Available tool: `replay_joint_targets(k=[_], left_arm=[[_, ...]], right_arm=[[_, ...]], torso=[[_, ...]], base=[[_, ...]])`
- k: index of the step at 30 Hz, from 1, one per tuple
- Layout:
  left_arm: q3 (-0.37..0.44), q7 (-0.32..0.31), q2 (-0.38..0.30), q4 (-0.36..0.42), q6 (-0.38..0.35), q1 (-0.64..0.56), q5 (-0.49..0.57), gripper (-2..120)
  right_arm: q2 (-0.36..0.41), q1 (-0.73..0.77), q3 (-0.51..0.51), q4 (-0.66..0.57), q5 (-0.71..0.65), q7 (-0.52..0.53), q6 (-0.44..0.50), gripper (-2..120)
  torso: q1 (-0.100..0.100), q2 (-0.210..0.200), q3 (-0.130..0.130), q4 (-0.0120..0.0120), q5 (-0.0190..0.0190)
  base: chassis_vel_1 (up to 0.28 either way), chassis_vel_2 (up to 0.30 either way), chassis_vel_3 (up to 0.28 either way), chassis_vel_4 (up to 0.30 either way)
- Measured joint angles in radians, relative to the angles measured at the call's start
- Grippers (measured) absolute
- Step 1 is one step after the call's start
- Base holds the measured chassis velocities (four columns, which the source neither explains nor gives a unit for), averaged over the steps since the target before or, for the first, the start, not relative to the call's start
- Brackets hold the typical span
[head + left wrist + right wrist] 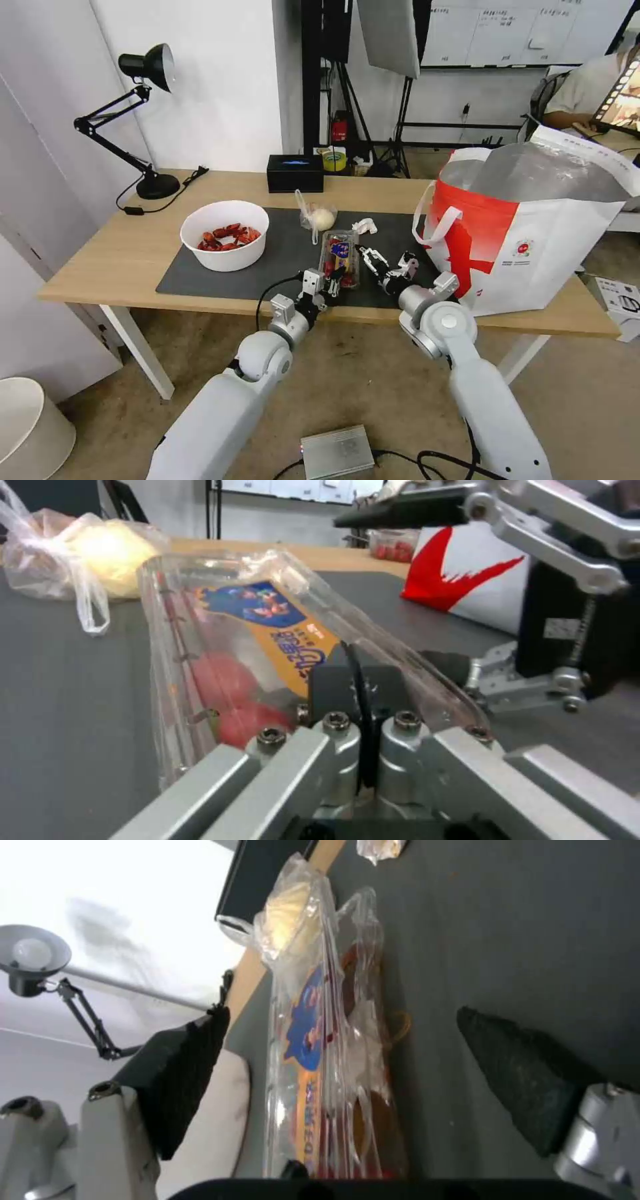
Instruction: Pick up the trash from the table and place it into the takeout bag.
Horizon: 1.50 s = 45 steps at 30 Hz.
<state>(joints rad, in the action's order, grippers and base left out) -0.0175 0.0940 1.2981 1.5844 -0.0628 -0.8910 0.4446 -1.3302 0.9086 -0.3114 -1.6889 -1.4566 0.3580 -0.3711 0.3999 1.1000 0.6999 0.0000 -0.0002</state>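
- The left end effector (331, 285), at centre frame in the head view, is clamped on the near edge of the clear hinged fruit tray (339, 258), which lies on the dark mat (280, 257).
- The right end effector (375, 260), fingers spread and empty, sits beside the tray's right side, seemingly to steady it.
- The takeout bag (533, 247) stands open at right, ready to receive it.

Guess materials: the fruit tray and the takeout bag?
Fruit tray: looks like thin clear rigid plastic, glossy; red fruits and a printed label show through it. Takeout bag: probably matte fabric-like sheet, white and red, with a silver lining that shines like foil at the open top.
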Motion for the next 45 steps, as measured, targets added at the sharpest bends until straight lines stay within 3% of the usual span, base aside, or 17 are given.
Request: replay_joint_targets(k=[21,30,31,34,36,45], left_arm=[[-0.008,0.002,0.007,-0.003,-0.002,0.003,0.0,0],[-0.005,0.004,0.008,-0.002,0.0,0.002,0.002,0],[-0.005,0.005,0.009,-0.001,0.0,0.001,0.002,0],[-0.005,0.006,0.009,-0.001,0.0,0.001,0.003,0],[-0.005,0.007,0.01,-0.001,0.0,0.001,0.004,0],[-0.004,0.011,0.01,-0.001,0.0,-0.002,0.005,0]], right_arm=[[-0.032,-0.029,0.02,0.051,0.05,-0.02,-0.003,89],[-0.036,-0.03,0.027,0.063,0.064,-0.014,-0.023,59],[-0.038,-0.031,0.029,0.068,0.064,-0.012,-0.027,50],[-0.039,-0.032,0.03,0.071,0.064,-0.011,-0.029,43],[-0.042,-0.035,0.031,0.078,0.062,-0.009,-0.031,32],[-0.05,-0.04,0.032,0.089,0.061,-0.012,-0.032,4]], torso=[[0.0,0.0,0.0,-0.0004,-0.0002],[0.0,0.0,0.0,-0.0001,0.0002],[0.0,0.0,0.0,0.0003,0.0003],[0.0,0.0,0.0,0.0005,0.0004],[0.0,0.0,0.0,0.0007,0.0006],[0.0,0.0,0.0,0.0002,0.0005]], base=[[0.0,0.0,0.0,0.0],[0.0,0.0,0.0,0.0],[0.0,0.0,0.0,0.0],[0.0,0.0,0.0,0.0],[0.0,0.0,0.0,0.0],[0.0,0.0,0.0,0.0]])
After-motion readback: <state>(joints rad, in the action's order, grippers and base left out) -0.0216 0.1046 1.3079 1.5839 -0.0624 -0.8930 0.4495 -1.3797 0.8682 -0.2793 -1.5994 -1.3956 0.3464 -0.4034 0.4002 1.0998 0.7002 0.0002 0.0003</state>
